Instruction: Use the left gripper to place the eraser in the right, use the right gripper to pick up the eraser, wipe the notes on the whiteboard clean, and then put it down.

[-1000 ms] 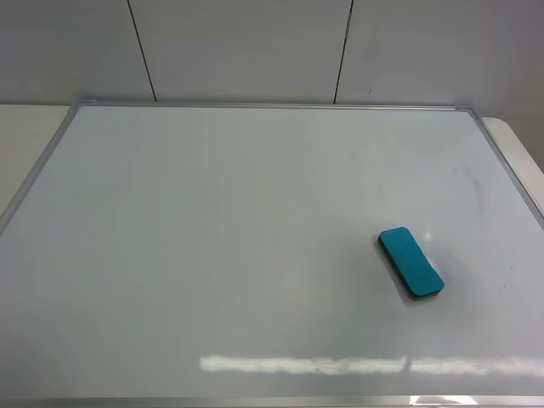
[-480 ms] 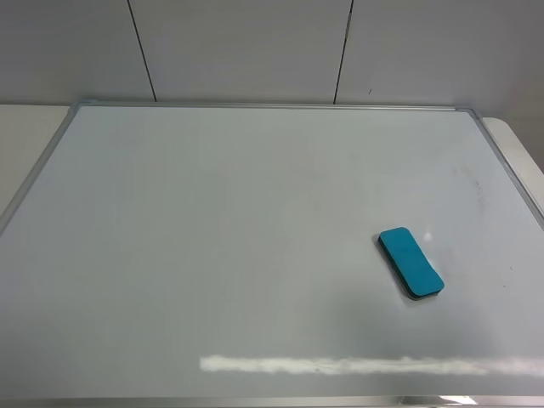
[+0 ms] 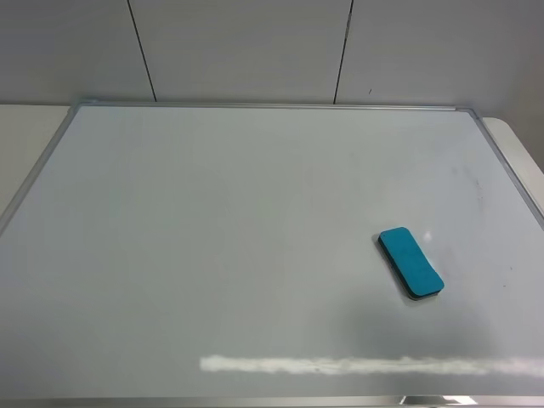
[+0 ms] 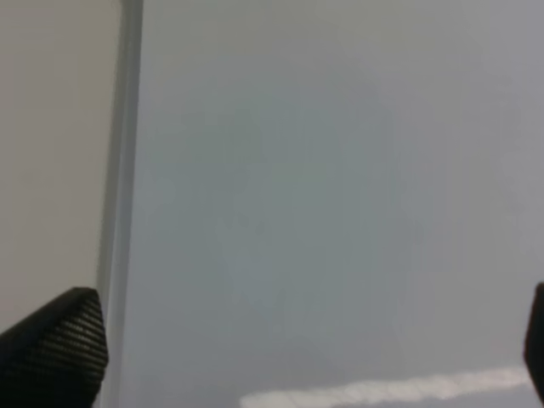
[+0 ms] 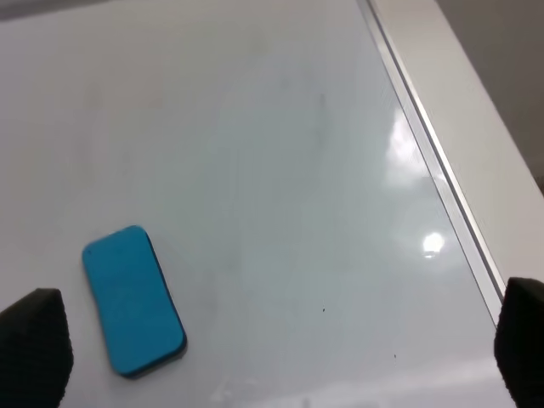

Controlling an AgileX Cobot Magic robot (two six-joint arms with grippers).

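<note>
- The eraser (image 3: 410,263) lies flat on the whiteboard (image 3: 212,238), on the right side and toward the near edge — nothing is touching it.
- It sits felt side down with its blue back up, so it looks like it has been put down for good.
- I cannot see any red notes on the board; there are only faint grey smudges near the right side, so I think the wiping is done.
- The right gripper (image 5: 272,357) hangs above the board, near the eraser — its jaws are wide apart and hold nothing.
- The left gripper (image 4: 280,348) is over the left edge of the board, by the silver frame (image 4: 127,127) — its jaws are spread wide too, and empty.
- Both arms are out of the high view, so they seem to be pulled back out of the way.
</note>
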